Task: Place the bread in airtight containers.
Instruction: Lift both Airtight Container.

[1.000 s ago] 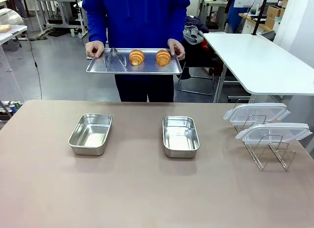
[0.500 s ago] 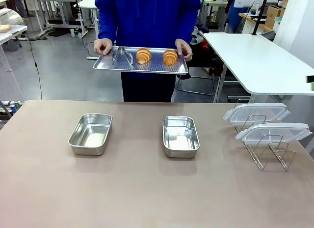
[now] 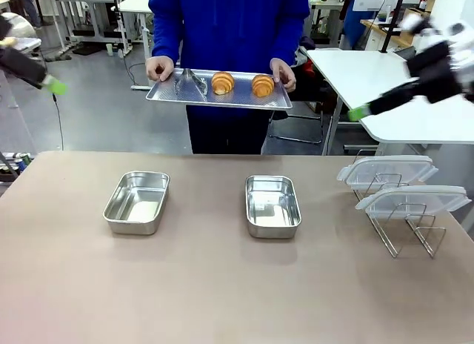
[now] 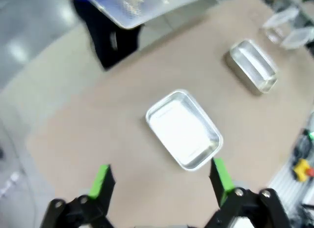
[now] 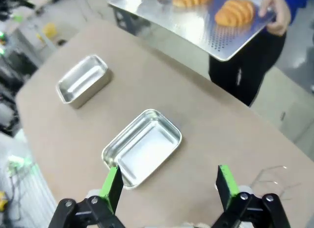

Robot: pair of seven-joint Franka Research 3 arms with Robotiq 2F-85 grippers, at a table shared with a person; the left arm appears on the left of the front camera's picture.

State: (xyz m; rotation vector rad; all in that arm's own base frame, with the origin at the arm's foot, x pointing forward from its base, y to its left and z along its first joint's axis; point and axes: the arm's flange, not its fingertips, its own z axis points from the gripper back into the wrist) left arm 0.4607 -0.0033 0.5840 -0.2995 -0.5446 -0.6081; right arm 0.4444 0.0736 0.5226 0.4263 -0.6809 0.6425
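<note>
Person in a blue top is standing at 12 o'clock of the brown surface (image 3: 222,292), both hands holding up a flat perforated metal tray (image 3: 167,96). Two golden-brown ridged croissants (image 3: 222,82) are lying side by side on it, w/ metal tongs (image 3: 191,83) at their 9 o'clock. Left shallow shiny rectangular steel pan (image 3: 137,202) and right steel pan (image 3: 272,205) are sitting open-topped on the surface, well apart. Clear plastic lids (image 3: 389,170) are resting on wire racks (image 3: 404,229) at 3 o'clock. Left gripper (image 3: 55,85) is hanging high at approx 10 o'clock, fingers spread wide, pinching nothing. Right gripper (image 3: 358,113) is hanging at approx 2 o'clock, likewise spread wide, nothing between its pads.
</note>
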